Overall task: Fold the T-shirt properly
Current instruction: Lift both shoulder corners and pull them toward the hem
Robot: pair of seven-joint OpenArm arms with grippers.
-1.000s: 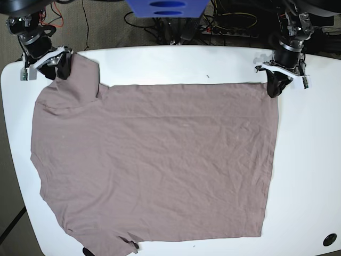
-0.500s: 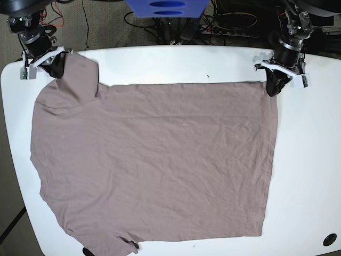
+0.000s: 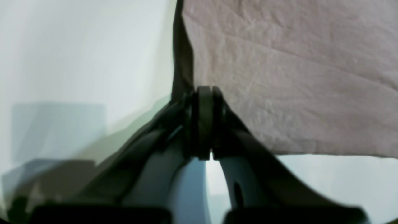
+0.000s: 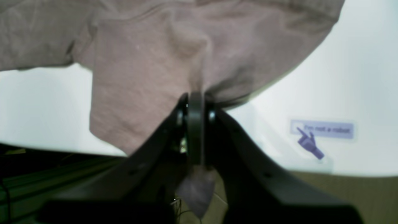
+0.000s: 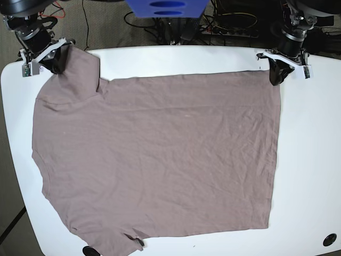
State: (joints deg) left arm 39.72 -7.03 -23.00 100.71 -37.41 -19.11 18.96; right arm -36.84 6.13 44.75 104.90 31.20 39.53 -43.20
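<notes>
Fabric fills the upper right of the left wrist view, where the T-shirt [image 3: 289,71] spreads away from the left claw [image 3: 205,124]; the two dark jaws are pressed together on the cloth's corner, with one straight edge running up from the pinch and another running off to the right, and the white surface [image 3: 77,49] lies pale to the left. In the right wrist view the right claw [image 4: 195,124] is likewise clamped on the T-shirt [image 4: 149,71], biting a bunched fold of a sleeve that hangs down to the left of the jaws, and a small tuft of cloth pokes out below the pinch; the rest of the garment stretches across the top of the picture above the surface [image 4: 342,77], which carries a small sticker [image 4: 321,129] with a pointing hand. From the base view the T-shirt [image 5: 160,160] lies flat and wrinkled over most of the surface [image 5: 309,160], its long axis running across the picture: sleeves and shoulder end toward the picture's left, straight hem toward the picture's right. The right claw [image 5: 53,57] grips the far sleeve at the upper left corner, and the left claw [image 5: 277,72] grips the far hem corner at the upper right, both at the surface's far edge.
</notes>
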